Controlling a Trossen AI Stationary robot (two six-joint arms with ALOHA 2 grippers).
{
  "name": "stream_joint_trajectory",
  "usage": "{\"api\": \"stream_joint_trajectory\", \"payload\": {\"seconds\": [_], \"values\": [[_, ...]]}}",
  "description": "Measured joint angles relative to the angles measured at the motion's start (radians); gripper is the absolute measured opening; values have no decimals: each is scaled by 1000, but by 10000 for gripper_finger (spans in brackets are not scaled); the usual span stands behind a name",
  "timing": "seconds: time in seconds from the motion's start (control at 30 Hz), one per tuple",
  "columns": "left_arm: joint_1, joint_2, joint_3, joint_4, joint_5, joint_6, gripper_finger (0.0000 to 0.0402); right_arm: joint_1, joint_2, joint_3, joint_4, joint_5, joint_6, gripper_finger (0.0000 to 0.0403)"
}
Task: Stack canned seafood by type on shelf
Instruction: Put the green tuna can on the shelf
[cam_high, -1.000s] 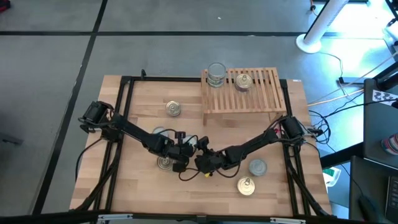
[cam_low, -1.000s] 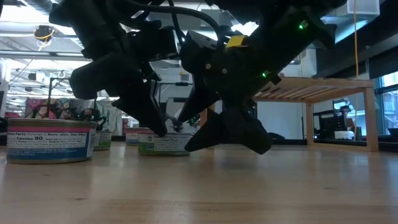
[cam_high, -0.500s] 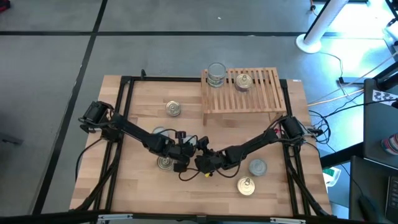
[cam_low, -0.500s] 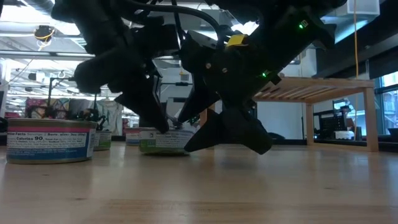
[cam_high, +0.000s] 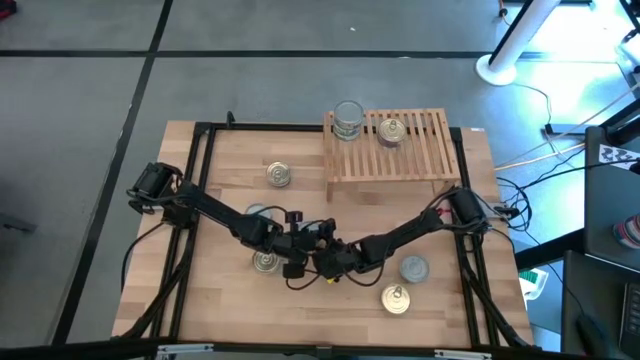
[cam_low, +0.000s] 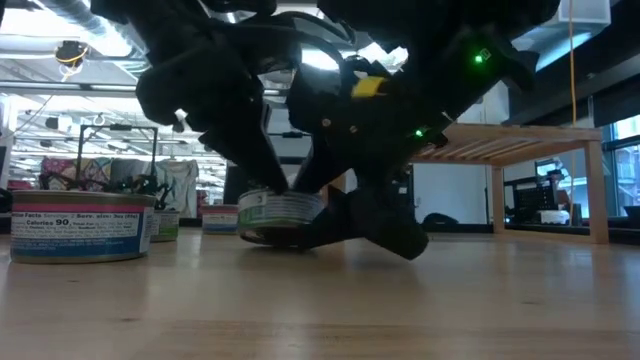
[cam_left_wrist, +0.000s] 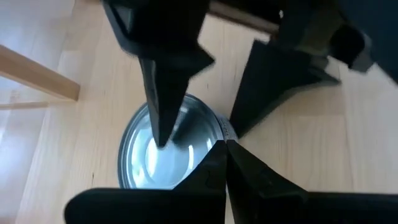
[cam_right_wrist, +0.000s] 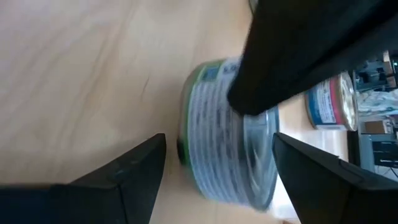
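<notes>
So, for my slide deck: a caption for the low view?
Both grippers meet at a green-labelled tin tipped on the table, slatted shelf behind.

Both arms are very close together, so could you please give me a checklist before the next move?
1. Can flat on the table: not ok, it is tilted in the low view.
2. Right pincer around the can: ok, open, one finger on each side.
3. Left pincer holding the can: no, it is shut.
4. Arms clear of each other: not ok, both pincers crowd the same can.
5. Can type known: ok, silver top.
6. Room on the shelf: ok, bare slats beside the silver stack and the gold can.
</notes>
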Motion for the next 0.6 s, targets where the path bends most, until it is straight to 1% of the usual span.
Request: {"api": "stream_joint_trajectory", "payload": {"seconds": [0.13,0.23,0.33,0.43,0.6], "values": [[0,0,5,1,2,-2,0,0,13,1,10,33,1,294],[0,0,5,-1,4,-13,0,1,14,1,13,81,3,292],[0,-1,5,-6,9,-21,0,1,14,1,13,90,2,277],[1,-3,5,-9,10,-21,0,1,14,1,11,95,-17,242],[1,-6,7,-10,-5,-25,0,2,14,1,6,102,-28,163]]}}
